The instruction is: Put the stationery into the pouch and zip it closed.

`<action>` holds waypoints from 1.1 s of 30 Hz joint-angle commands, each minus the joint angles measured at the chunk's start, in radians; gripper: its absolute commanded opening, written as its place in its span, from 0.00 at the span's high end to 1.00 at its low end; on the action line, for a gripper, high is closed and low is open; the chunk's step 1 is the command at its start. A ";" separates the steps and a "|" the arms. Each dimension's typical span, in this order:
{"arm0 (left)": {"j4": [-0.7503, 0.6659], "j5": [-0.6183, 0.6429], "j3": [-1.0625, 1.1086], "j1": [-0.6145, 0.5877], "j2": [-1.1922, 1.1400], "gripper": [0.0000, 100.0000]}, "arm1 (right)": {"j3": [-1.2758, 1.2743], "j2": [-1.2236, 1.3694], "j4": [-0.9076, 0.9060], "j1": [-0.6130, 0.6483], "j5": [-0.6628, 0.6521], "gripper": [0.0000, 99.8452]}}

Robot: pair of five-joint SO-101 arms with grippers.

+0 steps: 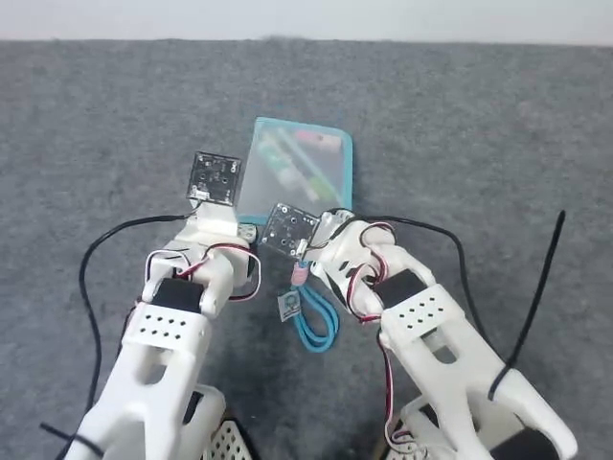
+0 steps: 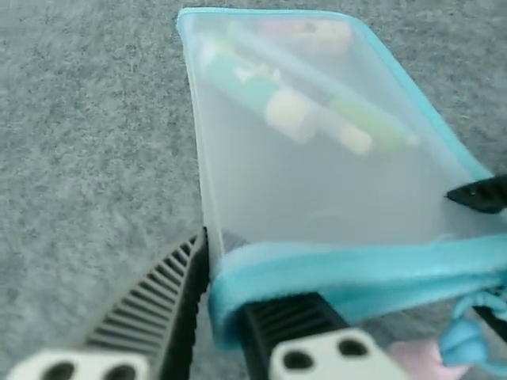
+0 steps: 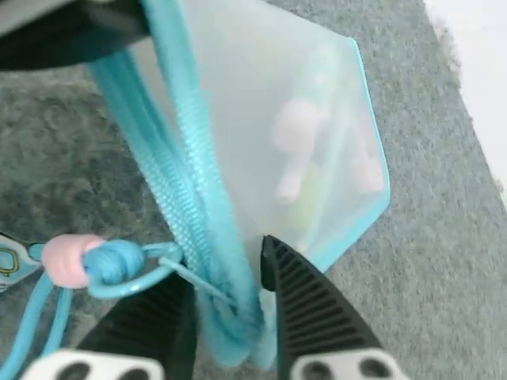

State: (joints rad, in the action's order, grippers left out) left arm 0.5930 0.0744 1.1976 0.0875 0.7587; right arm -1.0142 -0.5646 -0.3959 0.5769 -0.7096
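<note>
High view: pouch (image 1: 305, 171) mouth faces arms (image 1: 168, 326).

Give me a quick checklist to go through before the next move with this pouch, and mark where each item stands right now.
1. Stationery inside the pouch: ok, pens show through its clear wall.
2. Left claw holding a corner of the pouch at the zip edge: ok, shut on it.
3. Right claw on the zip edge beside the pull cord: ok, shut on the edge.
4. Zip fully closed: not yet; the two edges stand apart along the stretch in sight, and the claws hide its ends.
5. Pull cord free: ok, its loop lies loose on the mat between the arms.
</note>
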 commanded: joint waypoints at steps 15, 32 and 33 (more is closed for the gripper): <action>0.362 -0.130 0.087 0.023 0.852 0.80 | 0.448 -0.004 -0.443 -0.113 0.384 0.99; 0.261 -0.149 0.242 0.247 0.879 0.80 | 0.450 0.124 -0.452 -0.005 0.420 0.99; 0.244 -0.149 0.257 0.247 0.879 0.80 | 0.450 0.110 -0.469 0.008 0.420 0.99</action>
State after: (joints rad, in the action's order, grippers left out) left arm 0.9260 -0.0637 1.4369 0.3299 1.6241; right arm -0.6076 -0.4020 -0.8178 0.5447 -0.3107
